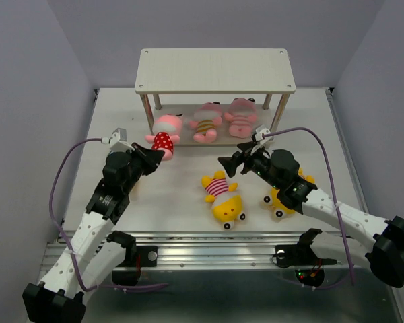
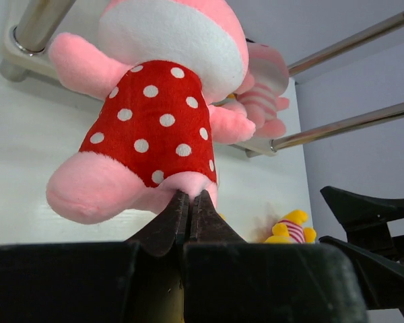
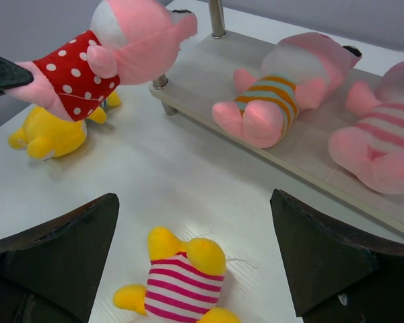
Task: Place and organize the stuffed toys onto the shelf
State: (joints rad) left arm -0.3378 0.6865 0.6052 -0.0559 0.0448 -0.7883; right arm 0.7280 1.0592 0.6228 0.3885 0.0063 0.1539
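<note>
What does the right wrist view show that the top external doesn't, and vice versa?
Only the right wrist: a third yellow toy, beyond the held one. Only the top external: the shelf's top board and a yellow toy under the right arm. Both: the pink toy in the red dotted shirt pinched by the left gripper, the pink toy in orange stripes and the pink toy in pink stripes on the lower board, and the yellow toy in the pink striped shirt.

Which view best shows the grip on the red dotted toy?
Left wrist: close up, the left gripper pinches the red dotted toy at its bottom edge. Top external shows it small by the shelf; right wrist shows it side-on.
</note>
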